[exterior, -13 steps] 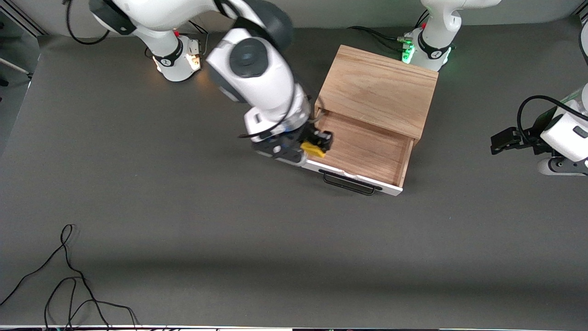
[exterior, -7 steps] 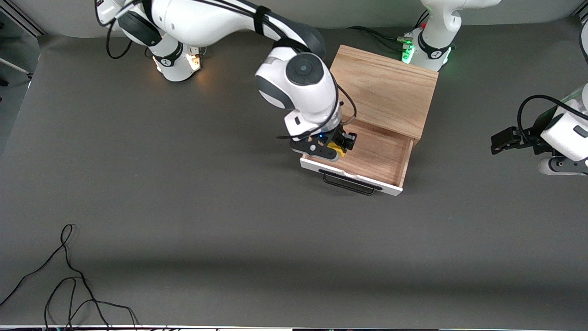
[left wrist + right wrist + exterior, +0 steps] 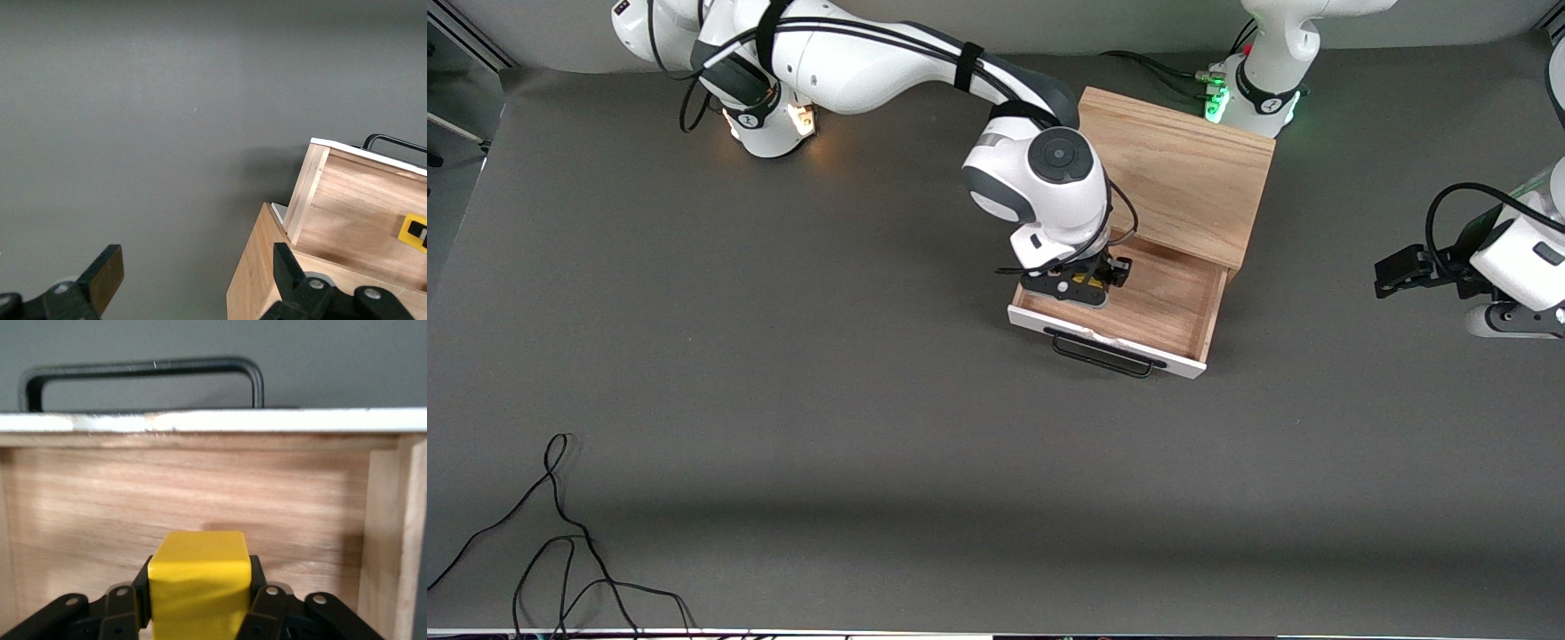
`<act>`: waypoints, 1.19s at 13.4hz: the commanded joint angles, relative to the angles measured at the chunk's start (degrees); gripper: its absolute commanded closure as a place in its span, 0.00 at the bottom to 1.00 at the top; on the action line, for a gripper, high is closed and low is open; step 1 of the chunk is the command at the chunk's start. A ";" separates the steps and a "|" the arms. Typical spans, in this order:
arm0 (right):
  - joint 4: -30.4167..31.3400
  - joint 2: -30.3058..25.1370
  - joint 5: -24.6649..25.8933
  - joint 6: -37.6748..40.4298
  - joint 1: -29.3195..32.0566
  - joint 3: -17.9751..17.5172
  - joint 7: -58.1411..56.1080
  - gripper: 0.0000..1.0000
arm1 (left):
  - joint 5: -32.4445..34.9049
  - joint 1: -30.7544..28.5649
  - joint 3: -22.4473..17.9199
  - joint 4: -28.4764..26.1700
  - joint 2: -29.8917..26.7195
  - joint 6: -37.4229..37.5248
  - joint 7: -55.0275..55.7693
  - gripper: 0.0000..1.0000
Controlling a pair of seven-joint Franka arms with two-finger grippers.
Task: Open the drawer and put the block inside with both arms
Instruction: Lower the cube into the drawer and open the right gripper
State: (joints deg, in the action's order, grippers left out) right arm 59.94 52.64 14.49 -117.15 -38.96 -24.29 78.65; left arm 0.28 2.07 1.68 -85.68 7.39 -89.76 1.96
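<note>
Moved since earlier: right gripper (image 3: 1092, 283) has carried the block (image 3: 1087, 282) from over the drawer's corner at the right arm's end further in, so it's now over the drawer floor.
Right gripper: clamped on the block, fingers (image 3: 261, 607) pressing its two sides; block hangs just above the wood, can't tell if it's touching.
Left gripper: (image 3: 1398, 272) hasn't really budged, waiting over bare table at the left arm's end, well apart from the box; fingers (image 3: 107, 275) spread wide, nothing in them.
Drawer: (image 3: 1169, 307) pulled out toward the front camera, same as before; white front panel, black handle (image 3: 1100, 356) facing the camera.
Box: (image 3: 1169, 169) oak-grain, sits on the table near the left arm's base (image 3: 1249, 93), drawer sticking out of its camera-facing side.
Surface: plain dark grey table (image 3: 800, 427), matte, faint band of shadow across it nearer the camera.
Room: not much to see, grey wall strip along the arms' side; loose black cable (image 3: 560, 551) lying near the camera edge at the right arm's end.
Count: two arms, two grippers, one box, one drawer, one block, one handle.
</note>
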 commanded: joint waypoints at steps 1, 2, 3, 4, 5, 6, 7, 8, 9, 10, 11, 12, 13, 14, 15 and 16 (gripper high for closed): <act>-2.19 1.94 1.86 -0.27 -1.20 0.12 1.85 0.64 | 0.25 -0.13 0.16 -1.51 -1.67 -0.33 -0.82 0.00; -2.19 2.03 1.86 -0.27 -1.46 0.12 1.94 0.61 | 0.25 -0.13 0.16 -1.51 -1.67 -0.33 -0.82 0.00; -2.19 2.03 1.86 -0.27 -1.46 0.12 1.94 0.50 | 0.25 -0.13 0.16 -1.51 -1.67 -0.24 -0.82 0.00; -2.19 2.03 1.95 -0.27 -1.46 0.12 1.94 0.08 | 0.25 -0.13 0.16 -1.51 -1.67 -0.24 -0.82 0.00; -2.28 2.03 1.95 -0.27 -1.55 0.21 1.94 0.00 | 0.25 -0.22 0.16 -1.60 -1.67 -0.24 -0.82 0.00; -2.37 2.03 1.95 -0.27 -1.47 0.21 1.94 0.00 | 0.25 -0.22 0.16 -1.51 -1.67 -0.24 -0.82 0.00; -2.45 1.94 1.95 -0.27 -1.46 0.30 1.94 0.00 | 0.25 -0.31 0.16 -1.60 -1.67 -0.24 -0.82 0.00; -2.54 1.85 1.95 -0.27 -1.38 0.30 1.94 0.00 | 0.25 -0.31 0.16 -1.60 -1.67 -0.24 -0.82 0.00; -2.63 1.68 1.95 -0.19 -1.38 0.38 1.85 0.00 | 0.25 -0.31 0.16 -1.60 -1.59 -0.24 -0.82 0.00; -2.72 1.50 1.95 -0.19 -1.29 0.65 1.85 0.00 | 0.16 -0.31 0.16 -1.51 -1.59 -0.24 -0.82 0.00; -2.89 1.24 1.95 0.08 -1.29 0.74 1.85 0.00 | 0.25 -0.31 0.16 -1.60 -1.59 -0.24 -0.82 0.00; -2.98 0.80 1.95 0.77 -1.03 0.74 1.85 0.00 | 0.16 -0.22 0.16 -1.60 -1.59 -0.24 -0.82 0.00; -3.07 -0.77 1.86 2.35 -0.85 0.82 1.68 0.00 | 0.16 -0.22 0.16 -1.60 -1.59 -0.24 -0.82 0.00; -3.07 -2.26 1.77 4.10 -0.59 0.83 1.59 0.00 | 0.16 -0.22 0.16 -1.60 -1.59 -0.24 -0.82 0.00; -3.07 -3.67 1.68 6.04 0.20 0.74 1.50 0.00 | 0.16 -0.22 0.16 -1.60 -1.59 -0.15 -0.82 0.00; -3.07 -5.60 1.42 7.80 2.12 0.22 1.15 0.00 | 0.16 -0.22 0.16 -1.60 -1.59 -0.15 -0.82 0.00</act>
State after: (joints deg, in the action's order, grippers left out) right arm 56.32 51.19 14.87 -113.22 -38.98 -23.66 78.74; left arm 0.28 2.06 1.67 -85.73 7.39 -89.72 1.96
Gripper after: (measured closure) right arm 0.000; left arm 0.000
